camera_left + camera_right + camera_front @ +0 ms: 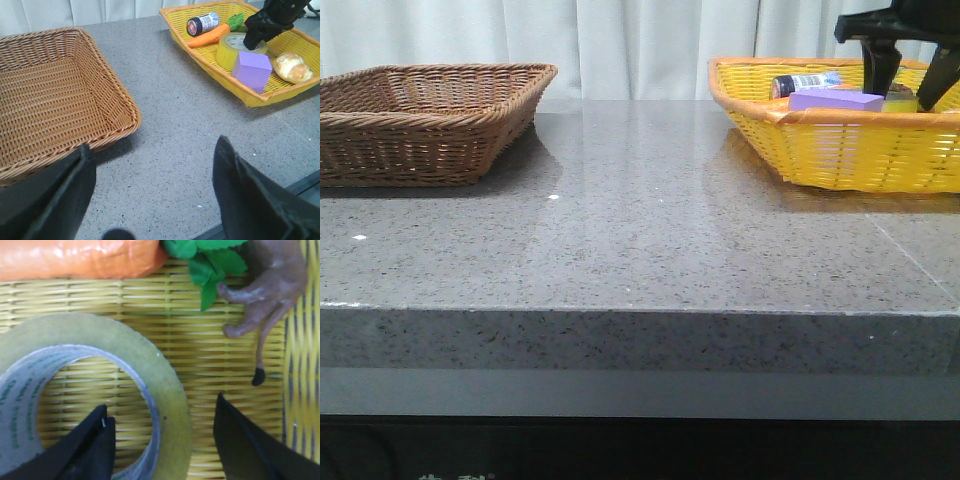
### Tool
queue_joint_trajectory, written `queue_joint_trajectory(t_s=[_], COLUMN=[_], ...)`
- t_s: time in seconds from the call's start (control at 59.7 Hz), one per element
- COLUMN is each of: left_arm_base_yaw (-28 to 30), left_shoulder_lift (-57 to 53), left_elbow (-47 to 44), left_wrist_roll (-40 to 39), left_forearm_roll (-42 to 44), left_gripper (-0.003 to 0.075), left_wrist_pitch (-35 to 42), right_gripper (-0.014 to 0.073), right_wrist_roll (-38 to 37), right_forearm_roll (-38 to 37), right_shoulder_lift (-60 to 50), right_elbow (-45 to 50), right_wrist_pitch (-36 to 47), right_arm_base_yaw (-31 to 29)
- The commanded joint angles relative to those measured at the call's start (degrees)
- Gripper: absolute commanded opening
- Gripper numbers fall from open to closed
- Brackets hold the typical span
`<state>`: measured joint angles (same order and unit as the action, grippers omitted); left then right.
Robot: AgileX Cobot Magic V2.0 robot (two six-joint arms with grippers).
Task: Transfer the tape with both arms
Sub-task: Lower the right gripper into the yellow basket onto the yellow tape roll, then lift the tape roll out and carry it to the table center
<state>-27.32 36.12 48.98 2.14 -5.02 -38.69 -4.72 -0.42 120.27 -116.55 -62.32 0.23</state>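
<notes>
The tape [165,390], a yellow roll with a white core printed in green, lies flat in the yellow basket [225,360]. It also shows in the left wrist view [229,49], behind the purple block [252,70]. My right gripper [162,432] is open and straddles the roll's wall, one finger inside the core, the other outside. In the front view the right gripper [905,75] reaches down into the basket and the tape is mostly hidden. My left gripper [152,187] is open and empty above the grey table, beside the brown basket [55,100].
The yellow basket [840,150] also holds a carrot [212,34], a small jar [202,23], a bread roll [292,67] and a brown toy animal [270,285]. The brown basket [420,120] stands at the far left. Grey stone table [640,230] lies between.
</notes>
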Motion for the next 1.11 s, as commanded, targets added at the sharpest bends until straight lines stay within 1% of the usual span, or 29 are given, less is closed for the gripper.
queue_joint_trajectory(t_s=[0.0, 0.05, 0.1, 0.134, 0.201, 0.285, 0.335, 0.603, 0.804, 0.955, 1.089], left_arm_base_yaw=[-0.4, -0.4, -0.4, -0.4, -0.4, -0.4, -0.4, -0.4, -0.4, -0.4, -0.4], left_shoulder_lift=[0.5, 0.5, 0.5, 0.5, 0.5, 0.5, 0.5, 0.5, 0.5, 0.5, 0.5], left_elbow=[2.0, 2.0, 2.0, 2.0, 2.0, 2.0, 2.0, 2.0, 2.0, 2.0, 2.0], left_wrist_roll=[0.1, 0.1, 0.1, 0.1, 0.1, 0.1, 0.1, 0.1, 0.1, 0.1, 0.1], left_forearm_roll=[-0.8, -0.8, -0.8, -0.8, -0.8, -0.8, -0.8, -0.8, -0.8, -0.8, -0.8], left_gripper=[0.0494, 0.0494, 0.0494, 0.0494, 0.0494, 0.0494, 0.0494, 0.0494, 0.0494, 0.0494, 0.0494], left_wrist_pitch=[4.3, 4.3, 4.3, 4.3, 4.3, 4.3, 4.3, 4.3, 4.3, 4.3, 4.3], right_gripper=[0.0440, 0.0410, 0.0347, 0.0282, 0.0193, 0.0129, 0.0111, 0.0106, 0.0106, 0.0106, 0.0106], right_wrist_roll=[0.6, 0.6, 0.6, 0.6, 0.6, 0.6, 0.6, 0.6, 1.2, 4.7, 8.4], right_forearm_roll=[-0.6, -0.4, -0.2, 0.4, 0.4, 0.4, 0.4, 0.4, 3.0, 5.5, 6.1], right_shoulder_lift=[-2.5, -2.1, -1.9, -1.9, -2.0, -2.0, -2.0, -3.2, -6.8, -10.6, -13.2], right_elbow=[-2.1, -2.2, -2.2, -2.2, -2.2, -2.7, -3.3, -11.3, -15.5, -15.7, -15.7], right_wrist_pitch=[2.1, 2.0, 2.0, 2.3, 2.5, 2.1, 1.4, -5.5, -7.9, -7.2, -6.9], right_arm_base_yaw=[-0.4, -0.4, -0.4, -0.4, -0.4, -0.4, -0.4, -0.4, 0.2, 2.7, 7.9])
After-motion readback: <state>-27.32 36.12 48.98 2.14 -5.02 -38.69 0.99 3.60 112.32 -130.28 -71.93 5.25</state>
